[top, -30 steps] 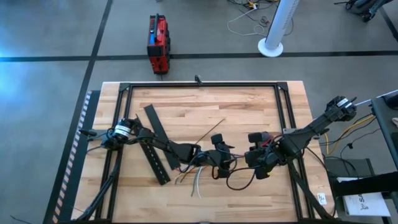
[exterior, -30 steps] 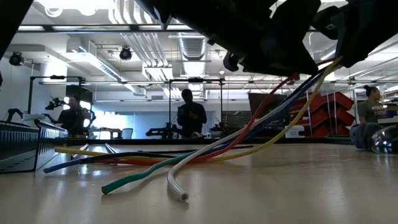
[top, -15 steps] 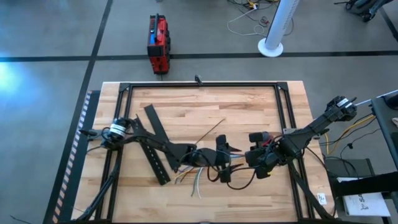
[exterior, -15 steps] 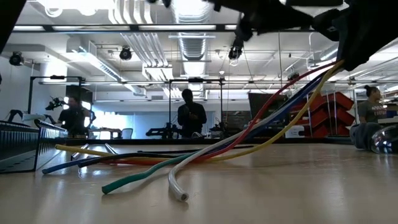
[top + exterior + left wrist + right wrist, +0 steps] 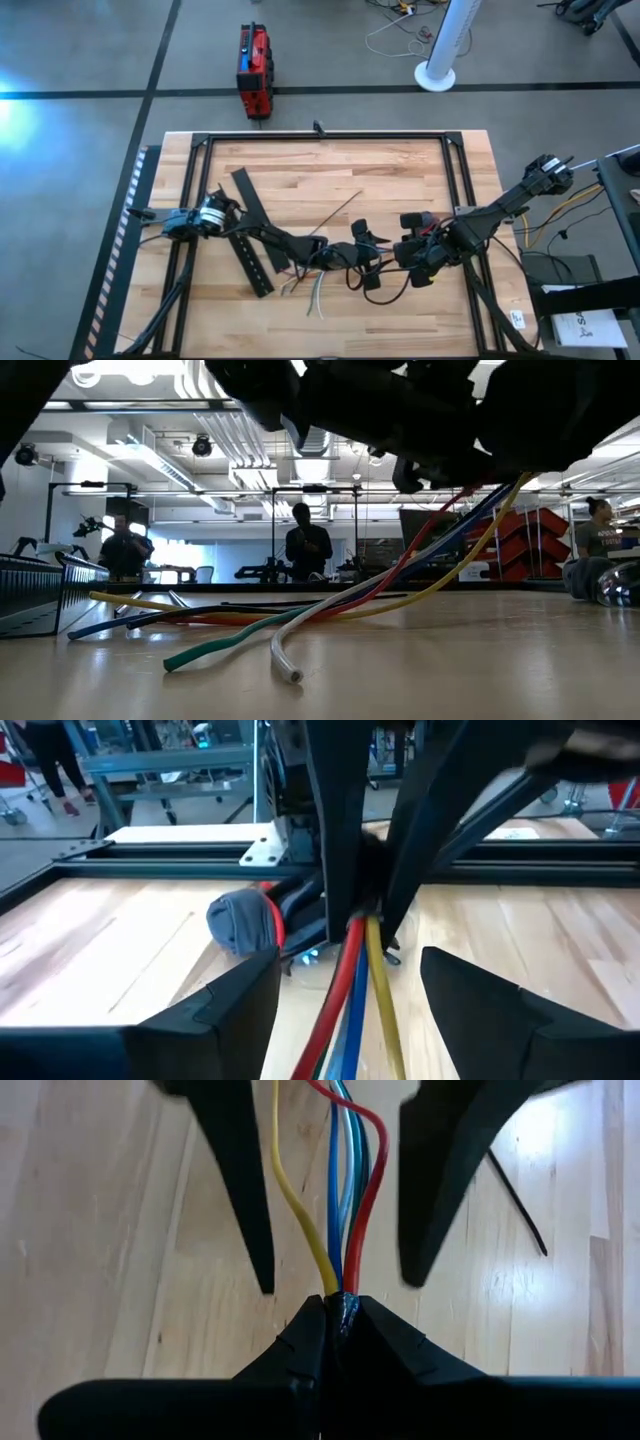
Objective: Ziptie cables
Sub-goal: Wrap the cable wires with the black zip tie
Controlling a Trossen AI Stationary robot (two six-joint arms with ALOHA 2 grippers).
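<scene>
Right gripper (image 5: 338,1312) pinches the cables (image 5: 340,1210) at one end, raising them so the open left gripper (image 5: 350,982) can straddle them.

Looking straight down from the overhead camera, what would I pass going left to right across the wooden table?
Slotted black bar → left gripper, open around the cables → right gripper, shut on the cables' other end.

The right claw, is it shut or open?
Shut. In its own wrist view the right claw has both fingers pinched together on the end of the cables, which fan out from that grip.
</scene>
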